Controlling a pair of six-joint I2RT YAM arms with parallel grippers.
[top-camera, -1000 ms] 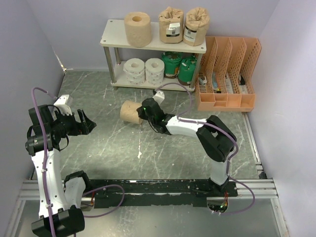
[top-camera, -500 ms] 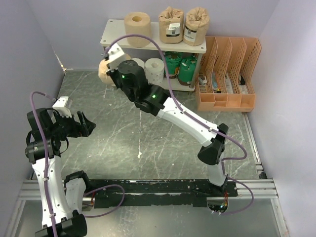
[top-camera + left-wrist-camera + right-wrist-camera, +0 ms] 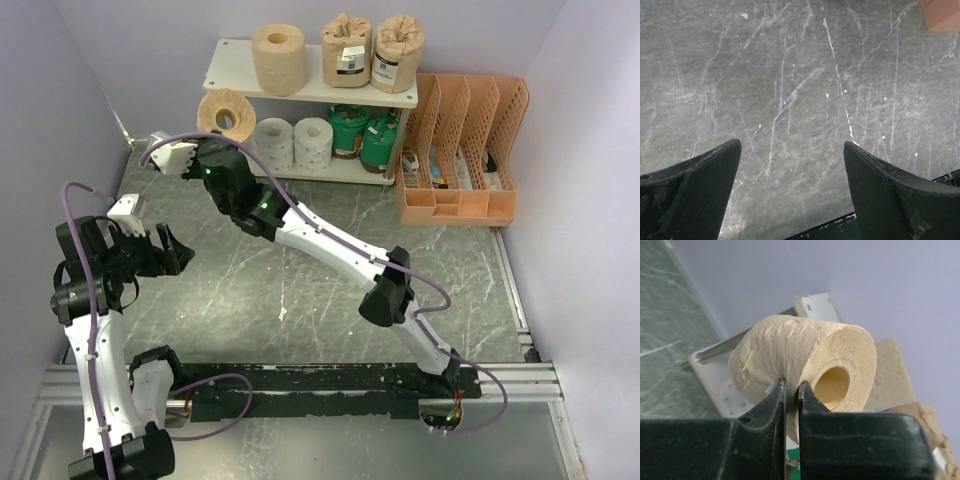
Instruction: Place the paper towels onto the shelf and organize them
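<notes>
Table (image 3: 250,290): grey marbled top, with the shelf standing at its far edge
Shelf (image 3: 228,72): white, two boards on metal legs
File rack (image 3: 470,205): orange, just beside the shelf's right end
Right arm (image 3: 330,245): stretched out toward the shelf's left end
Top board: bare roll (image 3: 278,58) upright near the shelf's left end, wrapped rolls (image 3: 347,50) with labels to its right
Lower board: white rolls (image 3: 272,142) on the left half of the shelf, green rolls (image 3: 348,130) on the right half
Held roll (image 3: 226,112): bare tan, in the air just off the shelf's left end, on its side with the core hole showing
Right claw (image 3: 790,390): fingers almost together, pinching the held roll's lower edge
Left claw (image 3: 790,150): fingers wide apart with nothing between them, above bare table well in front of the shelf
</notes>
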